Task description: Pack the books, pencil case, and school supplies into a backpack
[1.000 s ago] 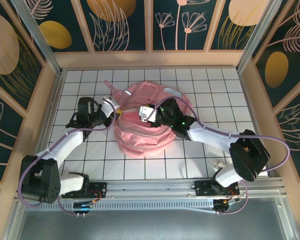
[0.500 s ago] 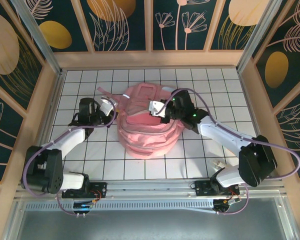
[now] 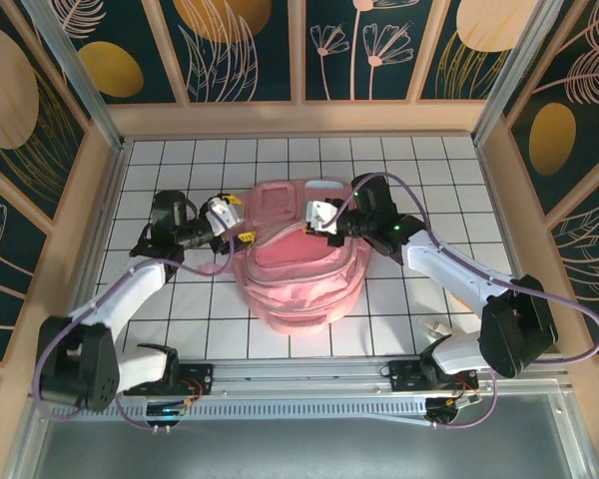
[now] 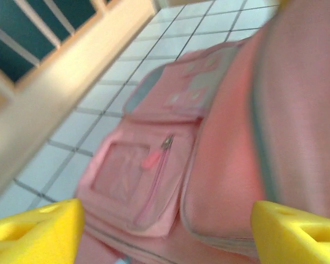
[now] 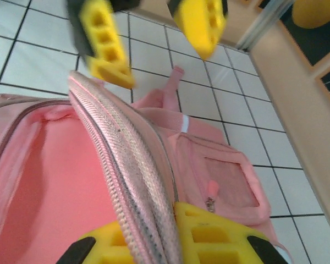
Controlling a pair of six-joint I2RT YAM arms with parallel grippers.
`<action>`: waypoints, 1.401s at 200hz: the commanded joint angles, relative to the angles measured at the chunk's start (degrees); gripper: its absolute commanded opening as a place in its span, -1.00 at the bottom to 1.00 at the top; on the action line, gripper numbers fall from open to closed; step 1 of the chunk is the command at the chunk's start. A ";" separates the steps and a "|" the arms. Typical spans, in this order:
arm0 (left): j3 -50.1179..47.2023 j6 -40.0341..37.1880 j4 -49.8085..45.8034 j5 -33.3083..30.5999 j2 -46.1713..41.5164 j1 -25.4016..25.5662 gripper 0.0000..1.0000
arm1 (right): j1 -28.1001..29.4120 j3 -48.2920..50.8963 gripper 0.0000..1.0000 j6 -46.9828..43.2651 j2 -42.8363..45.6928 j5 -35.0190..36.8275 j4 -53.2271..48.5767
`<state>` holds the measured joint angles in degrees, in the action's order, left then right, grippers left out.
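The backpack (image 3: 298, 274) is found in the middle of the white gridded table (image 3: 429, 160), flanked by the two arms, its main opening turned upward. The right gripper (image 3: 317, 214) is clamped onto it: from the right wrist, the zippered rim (image 5: 121, 159) of that opening is seen pinched between the yellow pads (image 5: 209, 239), and the pink lining (image 5: 49, 181) is exposed beside it. A firm hold is shown there, jaws closed on fabric. On the other side, the left gripper (image 3: 237, 220) is held just beside the bag's left flank, and its jaws are spread wide with nothing caught between them. That is confirmed from the right wrist, where the two yellow fingers (image 5: 104, 44) are seen apart above the rim, over bare tiles. From the left wrist, a side pocket (image 4: 137, 181) with a small zipper pull (image 4: 166, 142) is framed between the parted fingertips (image 4: 36, 228), and the bulging pink body is seen to the right. Whether the bag is touched by the left fingers cannot be told. A wooden border (image 4: 60, 93) is glimpsed along the table's edge.
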<state>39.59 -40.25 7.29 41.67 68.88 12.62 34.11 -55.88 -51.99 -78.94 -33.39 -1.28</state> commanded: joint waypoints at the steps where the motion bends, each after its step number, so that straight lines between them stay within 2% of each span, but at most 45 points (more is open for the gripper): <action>1: 1.01 -11.87 -9.78 2.55 -2.03 2.95 0.62 | -1.91 -1.37 -1.00 2.96 -0.81 -1.59 9.02; 26: 1.43 -11.77 -9.53 -0.70 -1.45 8.69 0.69 | -2.30 -2.75 -1.00 2.35 -2.76 -2.95 8.28; 56: 2.02 2.07 4.00 -3.29 1.90 10.13 0.71 | -2.30 -3.82 -1.00 1.68 -3.91 -3.32 7.62; 71: 4.63 1.74 2.40 -2.04 4.45 11.09 0.68 | -2.29 -3.87 -1.00 1.85 -4.15 -1.96 8.00; 88: 6.40 1.05 0.72 -4.07 6.94 12.67 0.62 | -2.29 -4.14 -1.00 2.42 -4.30 0.73 8.20; 104: 7.90 1.20 0.52 -7.38 9.40 14.43 0.38 | -2.30 -4.16 -1.00 2.69 -3.80 1.85 8.53; 111: 8.78 1.77 0.89 -8.83 10.55 15.30 0.17 | -2.35 -3.87 -1.00 3.94 -3.60 2.49 9.38; 118: 9.51 3.30 2.32 -11.60 11.82 16.31 -0.14 | -2.39 -3.68 -0.89 6.39 -3.25 3.43 10.71; 120: 9.66 4.01 3.20 -12.82 12.18 16.67 -0.24 | -2.38 -3.59 -0.86 7.41 -3.13 3.70 11.02; 124: 9.91 5.87 5.07 -15.43 12.78 17.31 -0.59 | -2.38 -3.54 -0.79 9.50 -2.76 4.36 12.09; 127: 10.15 7.58 6.32 -17.02 13.23 17.68 -0.96 | -2.38 -3.37 -0.70 11.30 -2.53 4.91 12.87; 128: 10.20 8.10 6.72 -17.74 13.35 17.78 -1.00 | -2.38 -3.32 -0.66 11.96 -2.49 5.13 13.18; 144: 12.04 15.12 11.06 -22.97 14.88 18.02 -1.00 | -2.38 -1.83 -0.10 24.15 0.29 10.32 17.95; 146: 12.23 15.55 11.43 -23.50 15.01 18.04 -1.00 | -2.38 -1.40 0.13 25.84 0.74 11.12 18.48; 148: 12.41 15.84 11.76 -23.99 15.11 18.03 -1.00 | -2.38 -1.02 0.66 27.59 1.25 12.02 19.27; 149: 12.47 15.96 11.90 -24.26 15.17 18.04 -1.00 | -2.38 -0.83 0.81 28.45 1.51 12.46 19.68; 151: 12.64 16.23 12.19 -24.84 15.28 18.00 -1.00 | -2.38 -0.29 0.94 29.93 1.99 13.35 20.53; 153: 12.77 16.47 12.59 -25.66 15.35 18.04 -1.00 | -2.38 0.11 0.97 31.79 2.35 14.20 21.19; 161: 13.48 17.48 13.74 -29.39 15.93 18.04 -1.00 | -2.38 1.56 0.98 39.77 4.97 18.88 21.99; 175: 15.76 17.53 12.40 -36.39 17.66 18.05 -1.00 | -2.38 5.96 0.99 55.27 9.98 32.70 22.48; 187: 19.05 18.20 11.83 -43.44 19.34 18.05 -1.00 | -3.68 9.07 0.99 69.29 14.34 47.56 17.55; 192: 19.72 18.34 12.01 -45.32 19.96 17.92 -1.00 | -4.95 9.77 0.98 74.80 16.19 50.19 14.80; 205: 21.73 18.45 11.85 -48.28 21.73 17.96 -1.00 | -9.35 10.87 0.98 83.06 18.79 48.39 7.78; 218: 24.90 19.92 9.53 -49.78 23.81 17.93 -1.00 | -13.43 8.59 0.98 95.41 18.32 52.27 -5.03; 229: 28.01 21.85 6.54 -50.95 25.61 17.95 -1.00 | -18.75 5.71 0.98 108.25 15.88 53.68 -21.43; 243: 31.05 23.17 2.79 -49.48 27.05 17.91 -1.00 | -26.76 4.59 0.98 122.29 12.10 51.87 -39.18; 257: 31.94 25.14 1.50 -45.14 27.35 17.90 -1.00 | -33.95 6.21 0.98 125.19 9.07 48.79 -45.96; 280: 31.76 26.83 -0.12 -38.69 27.42 18.73 -1.00 | -45.72 12.76 0.99 126.69 10.77 42.64 -45.91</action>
<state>68.60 -17.80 8.19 -0.45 96.95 31.14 -2.98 -48.10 61.41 -70.52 12.69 -31.31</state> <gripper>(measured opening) 0.102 0.991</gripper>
